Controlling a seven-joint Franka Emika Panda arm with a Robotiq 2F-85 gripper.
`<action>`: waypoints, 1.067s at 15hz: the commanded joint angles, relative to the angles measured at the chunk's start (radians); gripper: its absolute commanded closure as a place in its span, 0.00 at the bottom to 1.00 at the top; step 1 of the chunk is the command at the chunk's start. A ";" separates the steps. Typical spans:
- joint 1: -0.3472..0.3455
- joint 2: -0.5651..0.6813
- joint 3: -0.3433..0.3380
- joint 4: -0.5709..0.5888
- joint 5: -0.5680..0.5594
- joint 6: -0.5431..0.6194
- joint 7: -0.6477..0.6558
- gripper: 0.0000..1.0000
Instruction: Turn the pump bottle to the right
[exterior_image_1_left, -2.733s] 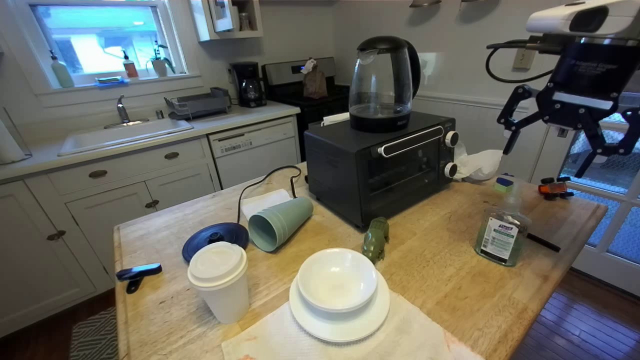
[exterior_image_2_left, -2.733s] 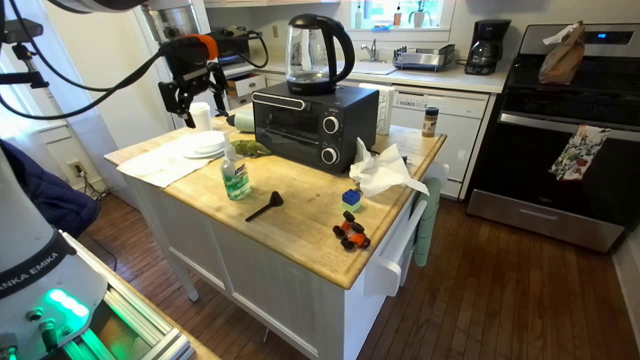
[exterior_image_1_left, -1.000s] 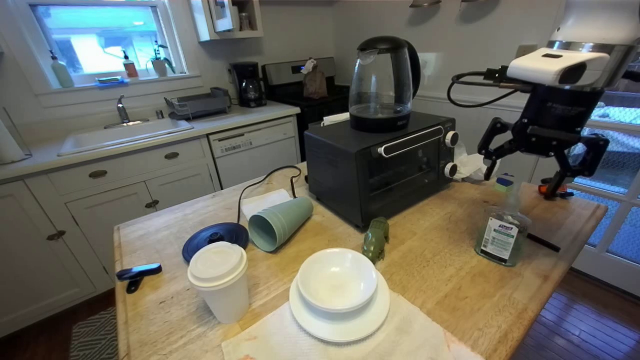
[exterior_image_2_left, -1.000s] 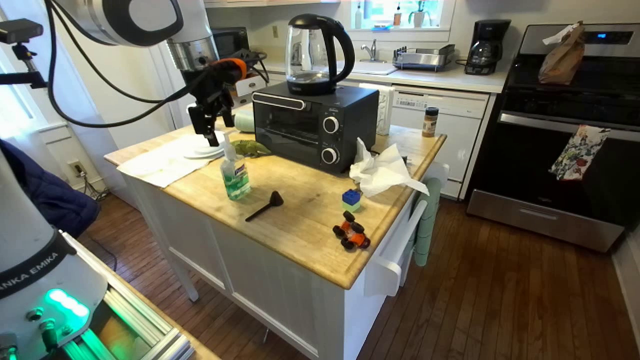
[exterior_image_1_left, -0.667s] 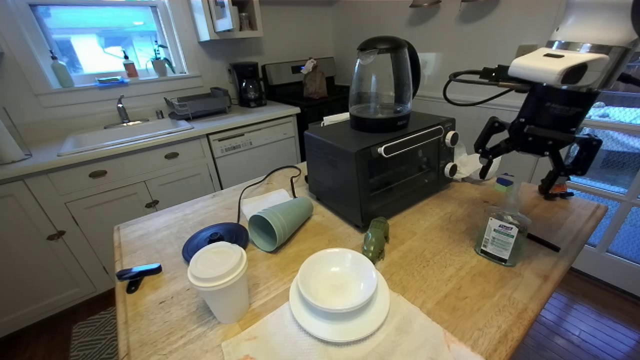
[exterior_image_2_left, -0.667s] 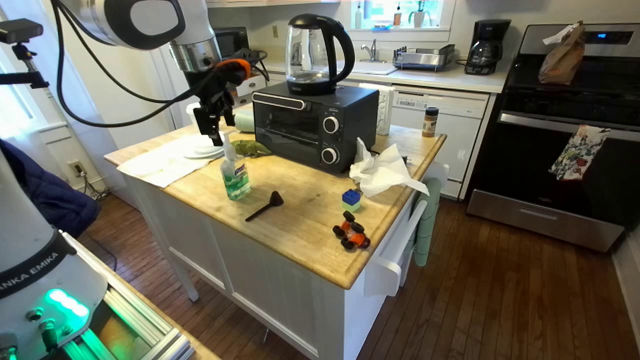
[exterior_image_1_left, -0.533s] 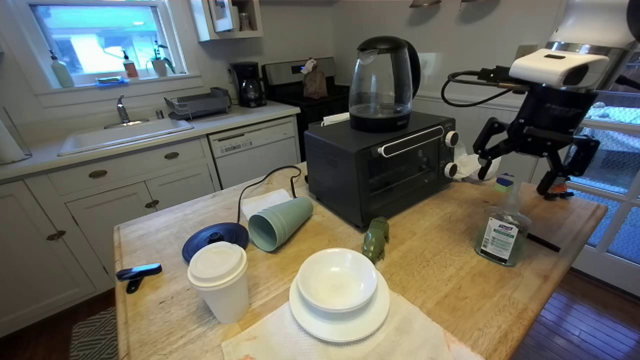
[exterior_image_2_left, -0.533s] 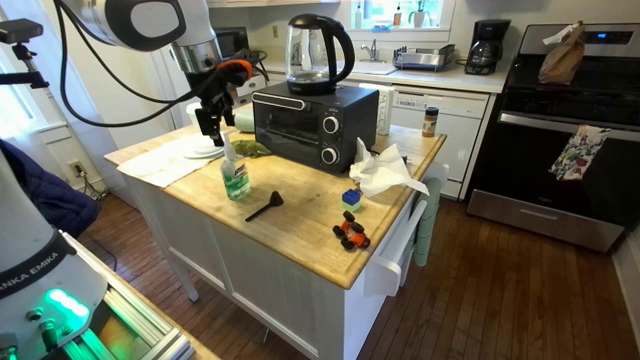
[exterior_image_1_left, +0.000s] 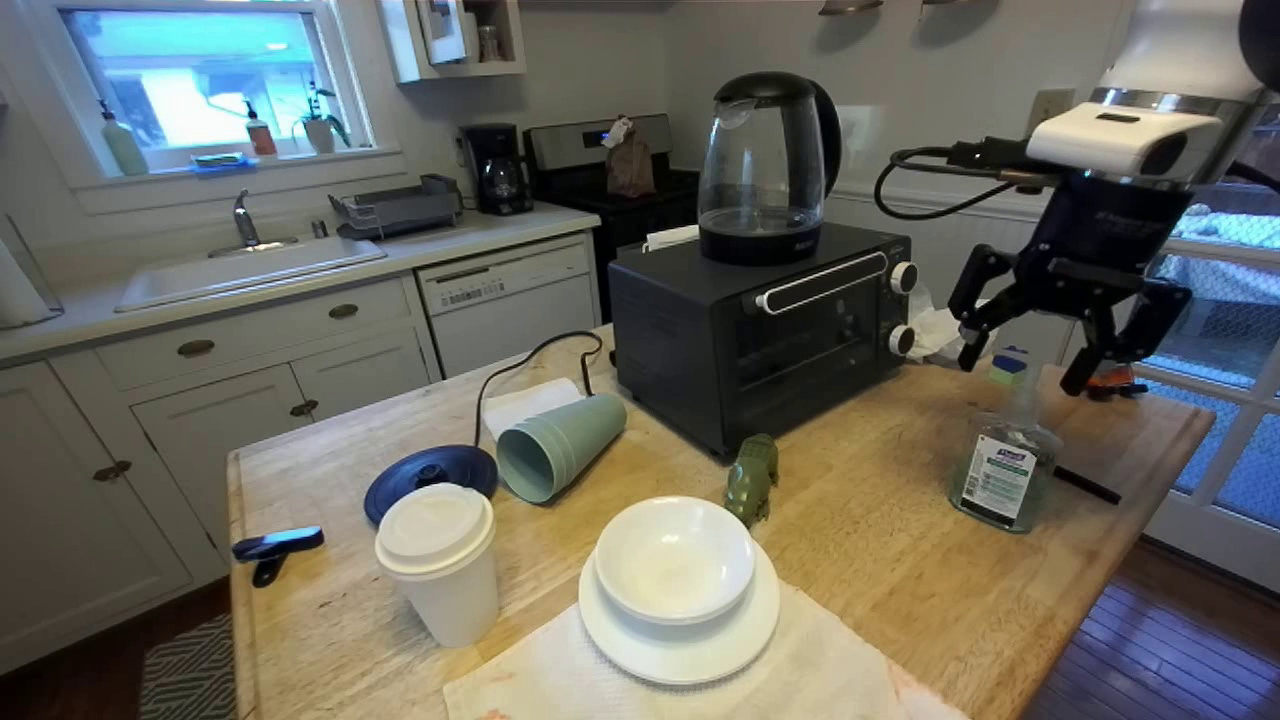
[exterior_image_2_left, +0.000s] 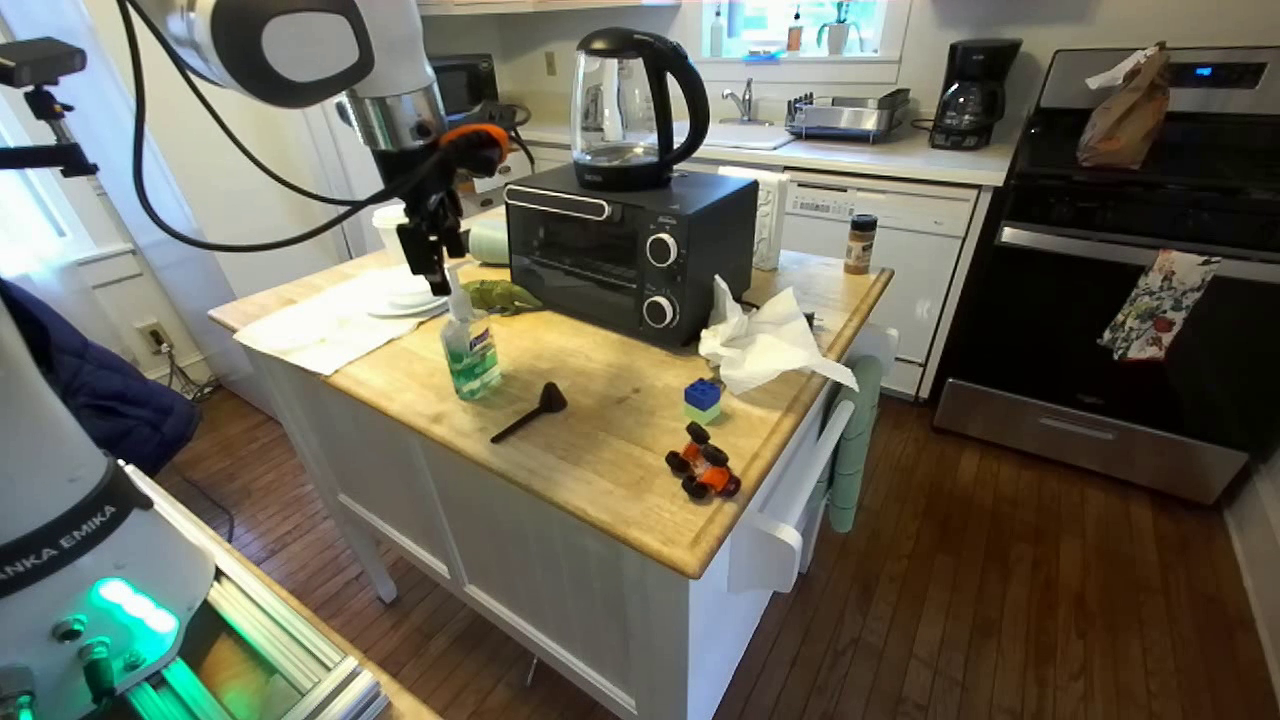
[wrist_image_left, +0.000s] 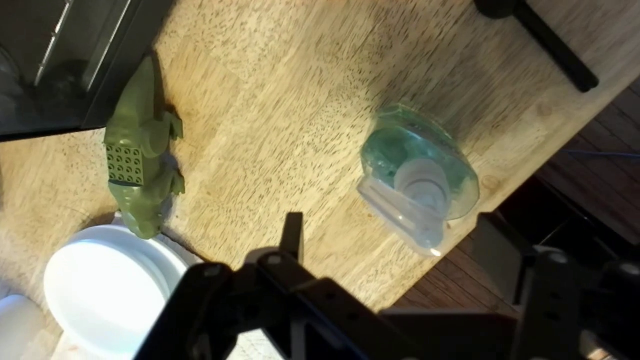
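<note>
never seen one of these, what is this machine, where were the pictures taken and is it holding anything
It's a white robot arm ending in a black two-fingered gripper. Two pictures view it from outside; the third looks down from its wrist. On the pale wooden tabletop are a translucent green pump bottle, a boxy black toaster oven bearing a clear glass kettle, and an olive-green toy animal, among other things. Nothing is held: the gripper is open near the bottle.
</note>
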 joint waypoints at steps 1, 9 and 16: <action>-0.001 0.016 -0.004 0.001 0.047 0.030 -0.075 0.10; -0.014 0.027 0.003 0.001 0.029 0.077 -0.147 0.00; -0.012 0.039 0.005 0.001 0.037 0.074 -0.200 0.38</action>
